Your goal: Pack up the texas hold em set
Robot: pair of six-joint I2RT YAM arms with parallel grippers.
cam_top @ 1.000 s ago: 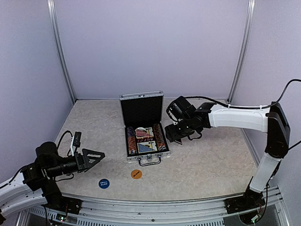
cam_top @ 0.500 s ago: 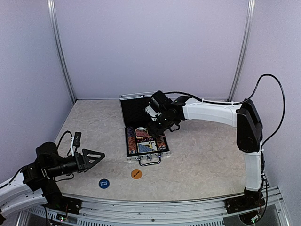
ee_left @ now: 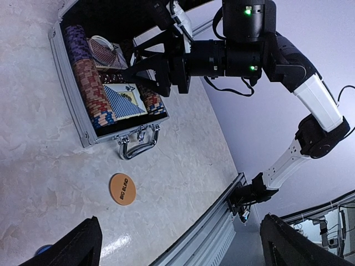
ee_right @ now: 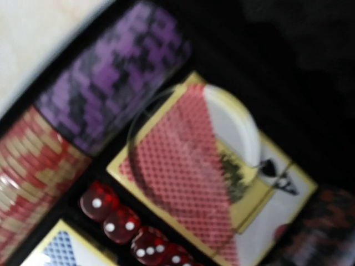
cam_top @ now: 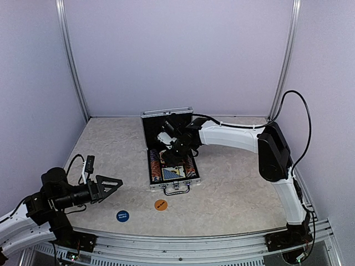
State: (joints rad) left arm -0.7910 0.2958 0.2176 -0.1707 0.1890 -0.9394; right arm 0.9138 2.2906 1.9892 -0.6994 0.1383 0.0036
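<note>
The right gripper (cam_top: 171, 145) hangs over the open small silver aluminium briefcase (cam_top: 152, 130), jaws parted and empty. The red-backed card deck (ee_right: 277, 194) and the clear round disc (ee_right: 194, 160) lying on it sit straight beneath them. The left gripper (cam_top: 111, 184) is spread wide, holding nothing, with the flat orange disc (cam_top: 160, 204) ahead of its jaws and the round blue disc (cam_top: 122, 215) beside them

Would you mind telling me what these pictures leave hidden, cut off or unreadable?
- Blue disc: lettering too small overhead; the gripper's finger hides most of it in the left wrist view.
- Case lid: overhead, the right arm covers part of its lining.
- Dark chips: right wrist view, blurred and cropped at the corner.
</note>
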